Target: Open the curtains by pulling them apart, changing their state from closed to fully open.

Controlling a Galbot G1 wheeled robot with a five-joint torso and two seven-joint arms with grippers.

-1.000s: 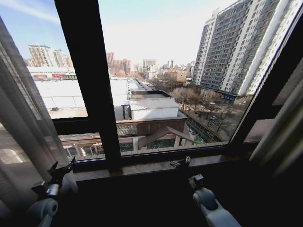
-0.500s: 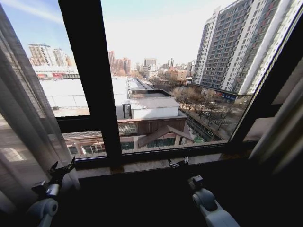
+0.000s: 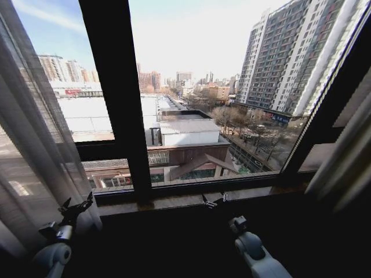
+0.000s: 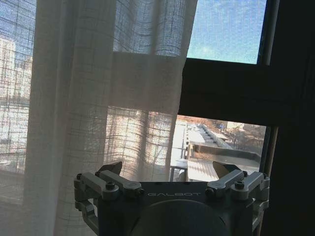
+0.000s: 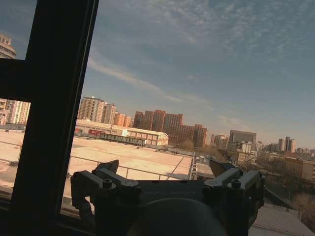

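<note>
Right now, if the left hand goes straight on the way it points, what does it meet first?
Probably the sheer curtain. The left hand is open, and the fabric hangs ahead of one finger while window glass lies ahead of the other. In the head view the left hand sits beside the curtain; depth is unclear.

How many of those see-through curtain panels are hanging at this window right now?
2. One sheer curtain hangs bunched at the left side of the window, beside the left gripper. Another curtain is gathered at the right edge. More fabric may hang outside the picture.
</note>
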